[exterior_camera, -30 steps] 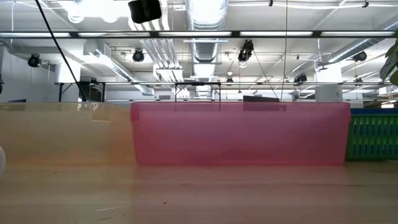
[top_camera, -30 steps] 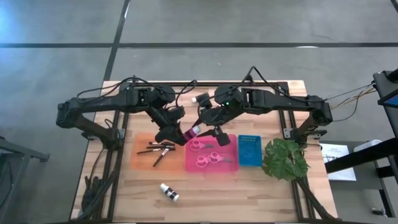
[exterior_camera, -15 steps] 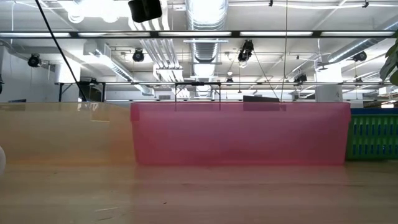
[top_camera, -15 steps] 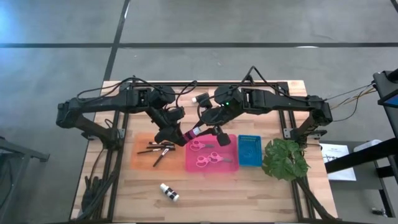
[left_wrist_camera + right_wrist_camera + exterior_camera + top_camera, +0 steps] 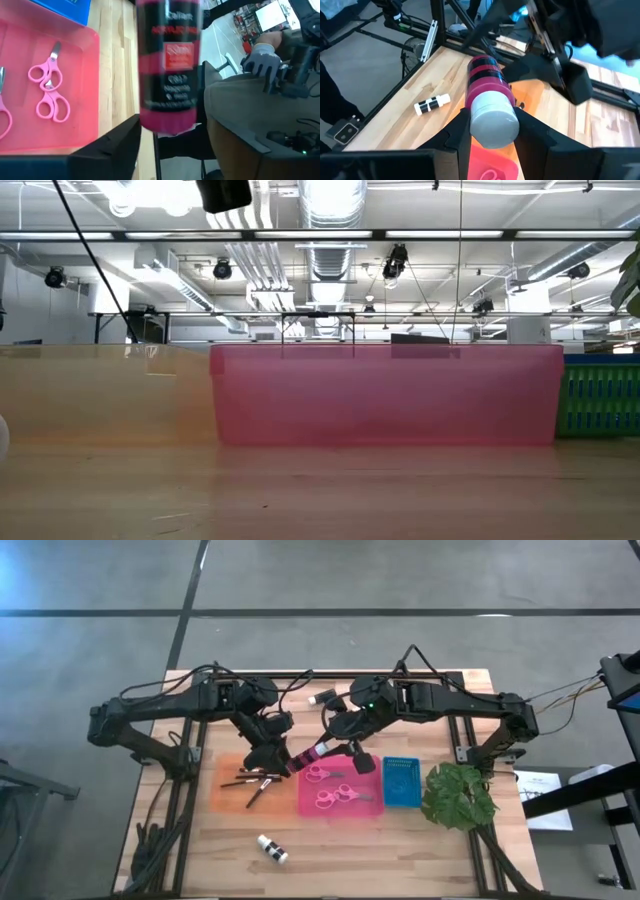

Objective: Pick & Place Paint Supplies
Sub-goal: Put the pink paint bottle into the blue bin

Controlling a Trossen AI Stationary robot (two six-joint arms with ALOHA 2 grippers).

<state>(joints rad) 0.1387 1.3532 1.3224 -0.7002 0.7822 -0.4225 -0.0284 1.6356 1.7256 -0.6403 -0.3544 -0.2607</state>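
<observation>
Handover under way at centre frame: pink paint bottle (image 5: 322, 749) grasped by right gripper (image 5: 345, 745) at its white cap, left gripper (image 5: 272, 762) released beside it. Held high over table, near pink tray (image 5: 340, 809). Next, probably: carry right to blue tray (image 5: 402, 783) and let go.

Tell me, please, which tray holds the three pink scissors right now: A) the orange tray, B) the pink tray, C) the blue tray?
B: in the high view all three pink scissors lie inside the pink tray, between the orange tray and the blue tray.
</observation>
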